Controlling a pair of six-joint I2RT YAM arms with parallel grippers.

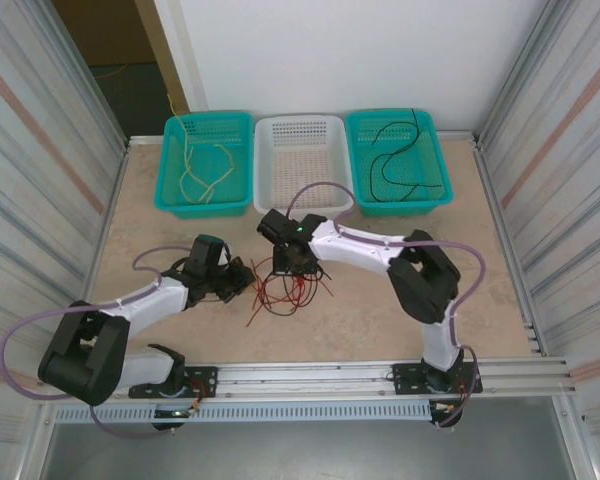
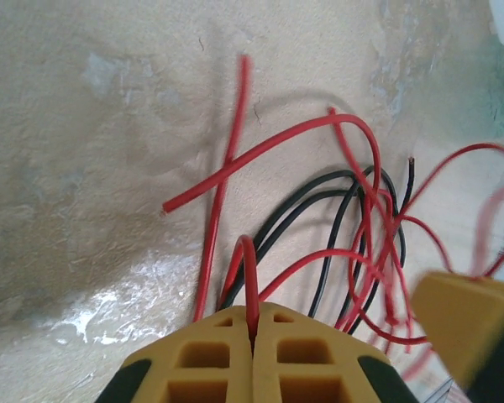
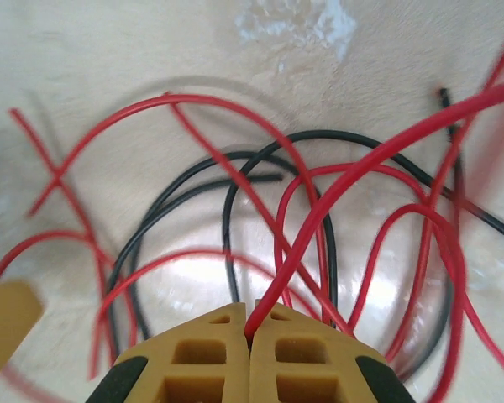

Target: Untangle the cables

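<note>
Now both grippers are pinching red wire in the messy pile of thin red and black cables (image 1: 283, 290). The pile is lying on the tan table (image 1: 360, 320) in the middle of the top pic, just below the baskets. The left gripper (image 2: 254, 317), at the bottom of its wrist pic, is shut tight w/ a loop of thin red wire (image 2: 248, 269) poking up between its yellow fingers (image 2: 210, 361). The right gripper (image 3: 250, 326) is shut tight too, w/ a long red wire (image 3: 336, 210) running out toward the upper right.

I think the step is pulling one red wire free. To do it well, the arms should be moving apart slowly, L going left & R going right, lifting a bit so the wire is sliding out from the black ones. If a knot is tightening, stop pulling.

Counting:
- 3 baskets along the top: a left teal plastic basket (image 1: 205, 208), a white plastic basket (image 1: 280, 150) & a right teal plastic basket (image 1: 400, 205).
- 1 pale yellow cable (image 1: 205, 180) is lying in the left one.
- 1 black cable (image 1: 378, 160) is lying in the right one.
- Pile: several red, at least 1 black; too tangled to count.
- 2 arms, 2 grippers.
</note>
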